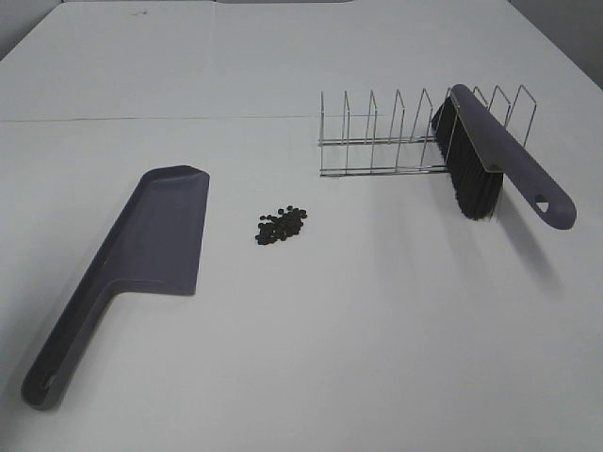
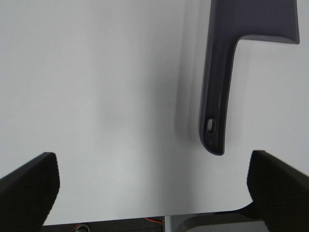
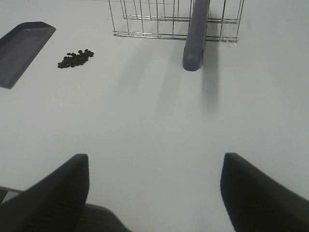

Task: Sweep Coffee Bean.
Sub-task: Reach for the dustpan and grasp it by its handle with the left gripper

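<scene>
White table (image 1: 377,339), dustpan (image 1: 151,240), coffee bean (image 1: 281,225), rack (image 1: 382,171)

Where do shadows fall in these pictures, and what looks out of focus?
Exterior high view: even light, the brush casts a soft shadow on the table, coffee beans sharp; left wrist view: faint shadow beside the dustpan, the left gripper's fingers dark and blurred; right wrist view: the right gripper's fingers equally blurred.

**Both my grippers open, holding nothing**

My left gripper (image 2: 154,193) has its jaws spread wide. Its dark fingers (image 2: 29,186) sit at opposite edges of my wrist view, with the dustpan's handle on the counter (image 2: 96,96) below between them. My right gripper (image 3: 154,193) is parted too, its two dark fingers (image 3: 53,193) well apart and clasping nothing. Both grippers hang above the counter, angled down toward it and touching nothing.
</scene>
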